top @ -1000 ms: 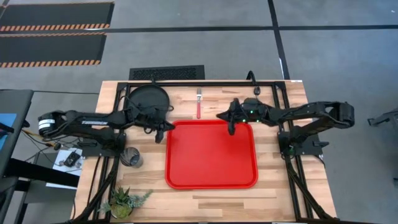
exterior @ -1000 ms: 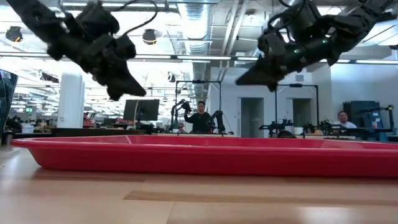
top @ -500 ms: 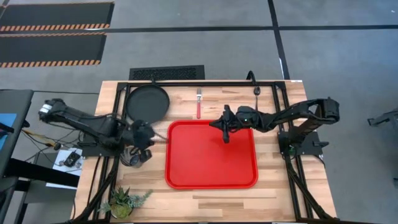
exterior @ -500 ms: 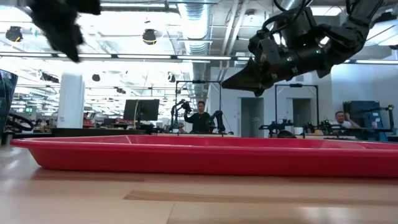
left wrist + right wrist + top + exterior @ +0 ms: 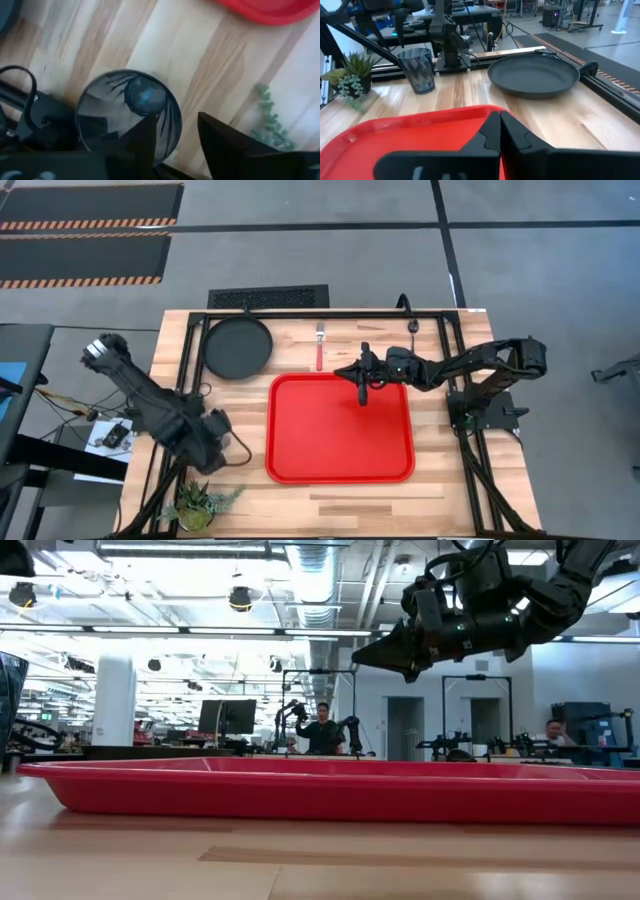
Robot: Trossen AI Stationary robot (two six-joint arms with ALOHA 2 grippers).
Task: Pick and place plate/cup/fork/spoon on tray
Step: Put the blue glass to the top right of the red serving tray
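Left tool (image 5: 172, 145) is hovering open over the cup (image 5: 129, 116), probably straddling its rim at 5 o'clock; lowering squarely is advisable.

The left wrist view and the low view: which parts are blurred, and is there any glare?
Left wrist view: soft all over; the cup and the plant have smeared edges, and pale glare lies on the table. Low view: the near table is out of focus, bright ceiling lights wash out the top, and the right gripper is a dark silhouette.
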